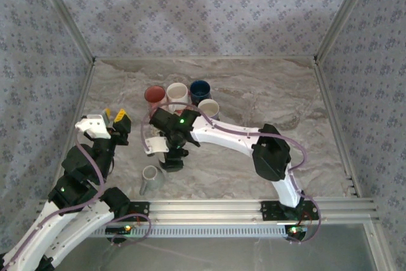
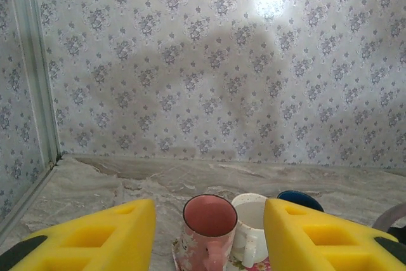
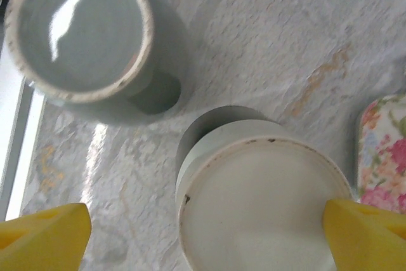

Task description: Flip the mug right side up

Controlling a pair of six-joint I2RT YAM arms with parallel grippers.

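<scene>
Nearest the front rail, a grey-green mug (image 3: 79,30) stands upside down on the marble-patterned counter (image 3: 254,42), base facing the camera. Just beyond it the right arm (image 1: 254,141) reaches in from its base and bends leftward across the counter, its wrist turned straight down. Below the wrist, the right pincer (image 3: 206,211) is spread around another upside-down mug (image 3: 260,201). This pale mug rests mouth-down with its long axis vertical and its flat unglazed base facing up. The right-hand yellow pad meets the base rim while the left pad stands clear of it. The mug's handle is hidden, and its lower edge is cut off by the frame. A floral-patterned piece (image 3: 384,150) lies at the right edge, too cropped to identify.

The left arm (image 1: 76,176) rises at the left side, and its left pincer (image 2: 209,207) is held level, spread apart with nothing between the pads, aimed at the back wall.

Farther back stands a cluster of upright mugs – pink mug (image 2: 206,233), white mug (image 2: 250,226), blue mug (image 1: 200,89) and cream mug (image 1: 208,107) – touching or nearly so
</scene>
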